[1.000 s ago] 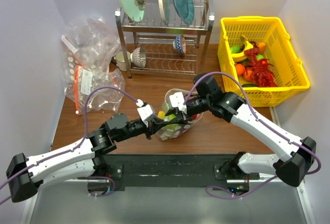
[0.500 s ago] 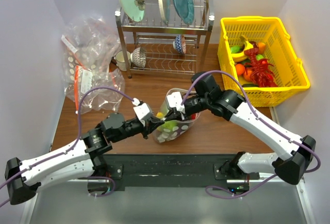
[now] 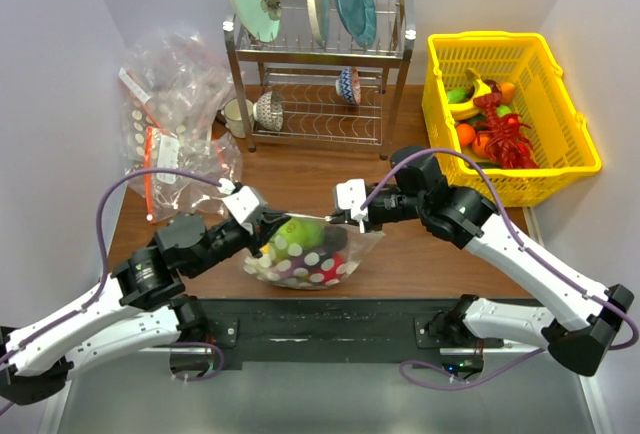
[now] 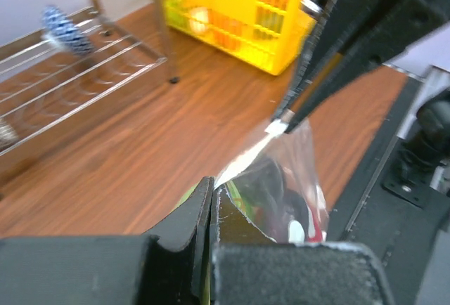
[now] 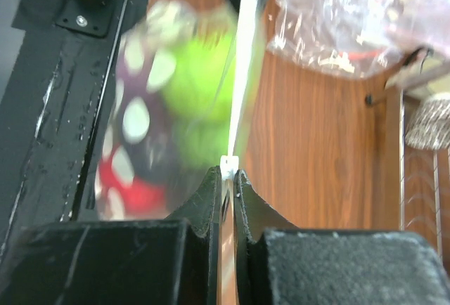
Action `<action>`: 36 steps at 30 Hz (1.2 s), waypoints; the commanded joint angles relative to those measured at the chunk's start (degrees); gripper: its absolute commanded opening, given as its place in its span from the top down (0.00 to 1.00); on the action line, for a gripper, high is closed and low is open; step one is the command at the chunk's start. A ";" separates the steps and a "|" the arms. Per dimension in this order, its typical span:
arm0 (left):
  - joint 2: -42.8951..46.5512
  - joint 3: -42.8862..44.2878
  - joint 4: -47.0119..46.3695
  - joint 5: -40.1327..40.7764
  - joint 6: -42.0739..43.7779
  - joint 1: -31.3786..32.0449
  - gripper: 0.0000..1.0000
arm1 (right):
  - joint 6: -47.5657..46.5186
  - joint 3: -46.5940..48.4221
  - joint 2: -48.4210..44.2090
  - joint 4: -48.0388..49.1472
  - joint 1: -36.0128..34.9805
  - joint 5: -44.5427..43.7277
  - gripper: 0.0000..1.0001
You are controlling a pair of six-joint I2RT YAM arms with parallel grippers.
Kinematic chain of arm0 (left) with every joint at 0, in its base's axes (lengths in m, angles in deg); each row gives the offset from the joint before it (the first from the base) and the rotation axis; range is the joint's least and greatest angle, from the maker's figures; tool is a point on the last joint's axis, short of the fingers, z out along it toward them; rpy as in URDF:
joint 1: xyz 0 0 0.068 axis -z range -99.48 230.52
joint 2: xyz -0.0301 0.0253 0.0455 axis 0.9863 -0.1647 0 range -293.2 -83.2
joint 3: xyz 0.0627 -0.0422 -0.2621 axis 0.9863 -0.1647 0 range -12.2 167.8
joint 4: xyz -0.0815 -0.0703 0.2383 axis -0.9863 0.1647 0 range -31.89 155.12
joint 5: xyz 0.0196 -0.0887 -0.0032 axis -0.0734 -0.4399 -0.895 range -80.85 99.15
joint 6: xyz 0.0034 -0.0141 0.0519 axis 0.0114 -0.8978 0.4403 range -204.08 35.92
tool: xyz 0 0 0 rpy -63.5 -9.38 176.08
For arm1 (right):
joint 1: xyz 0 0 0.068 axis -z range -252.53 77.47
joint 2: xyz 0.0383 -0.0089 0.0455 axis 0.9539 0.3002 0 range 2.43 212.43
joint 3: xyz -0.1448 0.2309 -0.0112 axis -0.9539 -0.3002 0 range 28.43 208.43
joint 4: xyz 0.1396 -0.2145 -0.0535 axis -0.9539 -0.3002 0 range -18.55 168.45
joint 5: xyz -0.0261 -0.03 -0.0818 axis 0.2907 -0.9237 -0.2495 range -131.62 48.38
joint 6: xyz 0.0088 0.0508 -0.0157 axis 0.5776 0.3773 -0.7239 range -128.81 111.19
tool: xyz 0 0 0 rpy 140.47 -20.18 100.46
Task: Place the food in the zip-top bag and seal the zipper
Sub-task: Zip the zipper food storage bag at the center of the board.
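Both the left end effector and right end effector pinched the narrow press-seal zipper of the clear polka-dotted bag, glossy toy food inside, high over the table; keeping that strip taut would likely help sealing.

The food inside the zip-top bag is a green-red blur; the yellow basket is cut off at 12 o'clock.

Zip-top bag: formerly bunched upright before dish rack, now stretched wide; left end effector drawn leftward, right end effector newly clamped onto zipper.
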 commanded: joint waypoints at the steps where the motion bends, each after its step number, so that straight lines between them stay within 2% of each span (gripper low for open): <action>1: 1.94 6.13 1.54 13.83 0.58 -0.12 1.00 | 4.30 -2.21 -1.87 -3.32 0.58 -8.82 1.00; 7: 3.17 7.54 6.37 31.50 -2.85 -0.12 1.00 | 8.61 -4.67 -4.86 -4.37 0.67 -11.12 1.00; 16: 5.28 8.16 7.60 40.40 -1.97 -0.12 1.00 | 14.50 -7.48 -10.04 -7.45 0.58 -16.38 1.00; 22: 5.10 7.02 6.56 38.84 -2.32 -0.21 1.00 | 16.96 -10.99 -14.35 -6.23 0.67 -18.59 1.00; 30: 1.86 5.35 3.04 32.24 -2.14 -0.12 1.00 | 19.42 -8.98 -14.71 -2.97 0.67 -17.09 1.00; 32: 0.71 4.56 1.37 30.83 -2.23 -0.21 1.00 | 20.74 -8.54 -14.01 -0.34 0.67 -18.67 1.00; 36: -7.60 6.56 0.05 31.62 -2.76 -0.30 1.00 | 24.07 -5.91 -10.50 6.07 0.58 -28.49 1.00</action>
